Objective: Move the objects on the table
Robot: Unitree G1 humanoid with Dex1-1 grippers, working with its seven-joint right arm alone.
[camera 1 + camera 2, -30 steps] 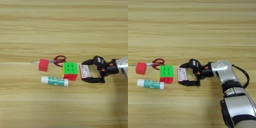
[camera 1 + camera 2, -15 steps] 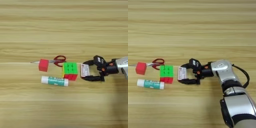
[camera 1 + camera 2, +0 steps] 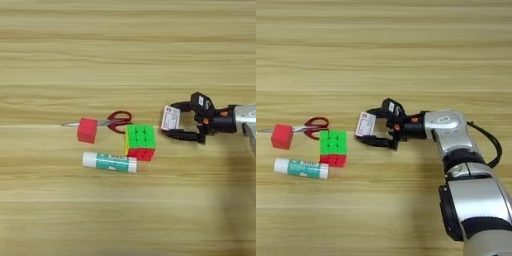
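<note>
Light wooden planks with long horizontal grain make up the surface (image 3: 125,45), which fills both views. From 3 o'clock the silver right forearm (image 3: 448,122) reaches toward the centre, ending in the black two-fingered tool (image 3: 373,129). Its fingers stand apart, one above and one below the small red-and-white card (image 3: 170,118), which sits tilted between them; the fingers grip the card.

Just at 8 o'clock of the card lies the puzzle cube (image 3: 139,141), green on top with a red side showing. At 10 o'clock of that cube are the red-handled scissors (image 3: 118,121), blades pointing toward 9 o'clock. Below, at the cube's 8 o'clock, the white-and-green glue stick (image 3: 109,162) lies flat. A small red cube (image 3: 87,130) rests over the scissor blades, furthest toward 9 o'clock.
</note>
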